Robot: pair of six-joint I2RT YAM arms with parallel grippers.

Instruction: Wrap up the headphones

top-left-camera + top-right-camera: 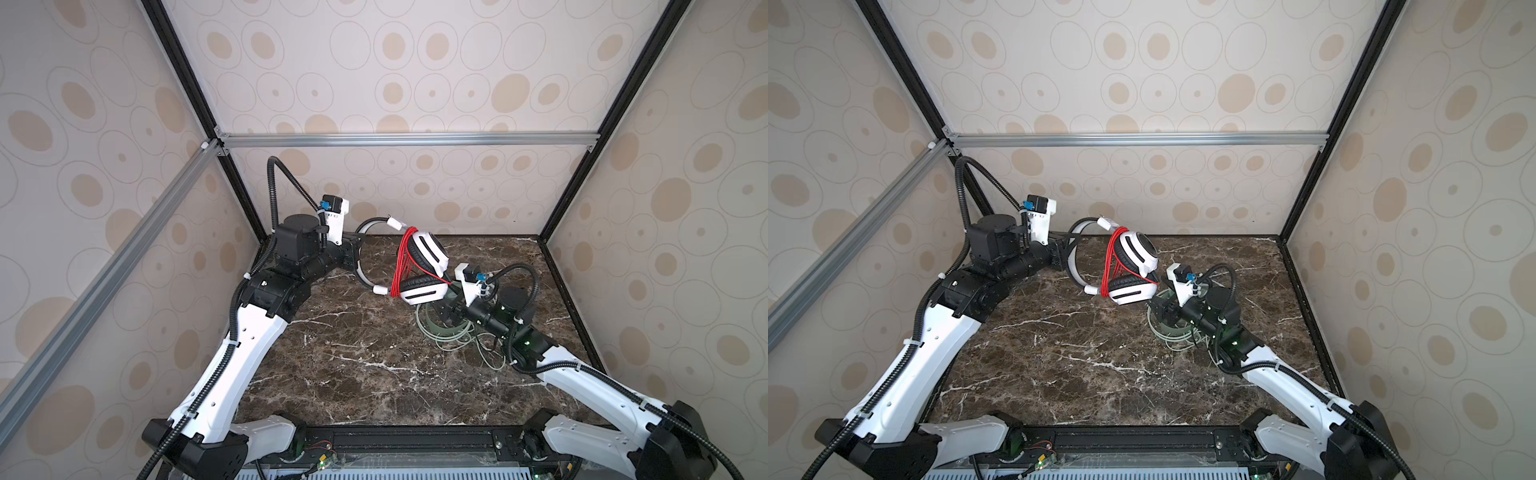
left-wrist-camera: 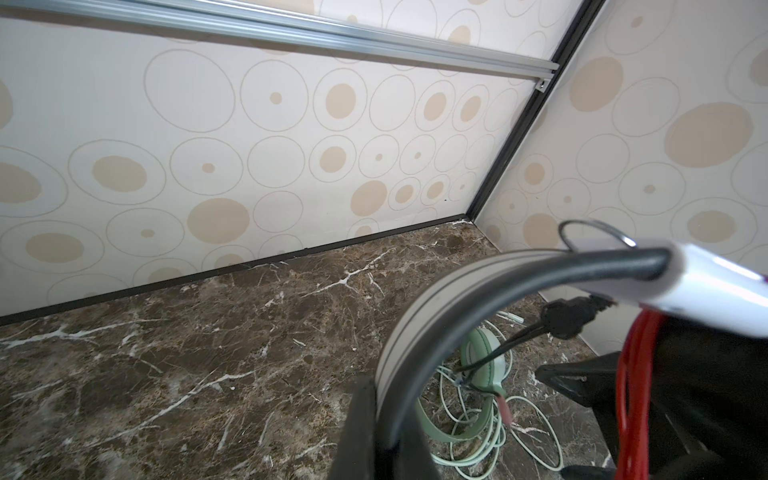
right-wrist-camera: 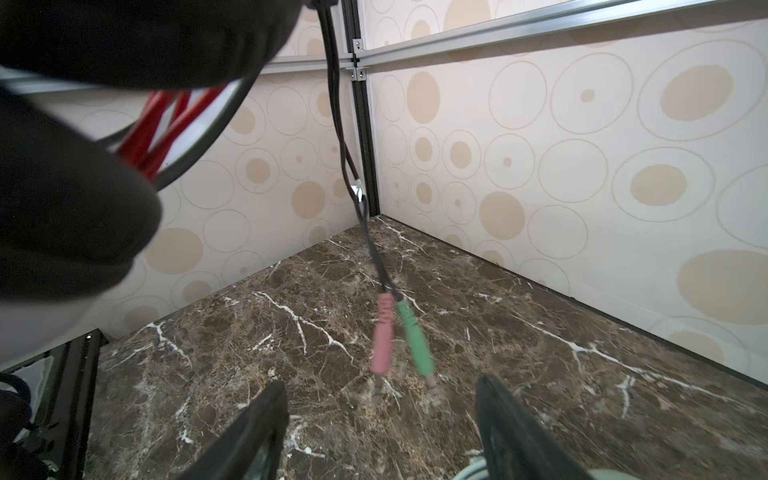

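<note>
Left jaws: clenched on the headband of the white headset [image 1: 430,253] [image 1: 1140,249], with the band [image 2: 436,299] passing straight through between them in the left wrist view. The white headset is clear of the worktop [image 1: 353,353], up and to the left of the green headset [image 1: 440,328] [image 1: 1167,330] in both top views. Its lower ear cup hangs above the green headset's left edge and its upper ear cup is tilted towards the back wall. The red cord [image 1: 401,262] [image 1: 1111,262] lies in several close turns around the white headset, on the side of the ear cups away from the green headset. The green headset lies flat on the worktop with its green cord [image 1: 482,345] [image 2: 532,440] in loose loops around and beside it. Right jaws: released, spread wide and grasping nothing. In both top views they sit directly over the green headset, just beneath the white headset's lower ear cup. Contact with either headset cannot be determined. In the right wrist view a black lead [image 3: 349,166] drops from the white headset. It ends in a pink plug [image 3: 382,336] and a green plug [image 3: 415,336], side by side and blurred. Both plugs hang just ahead of the gap between the right jaws and are clamped by neither.
</note>
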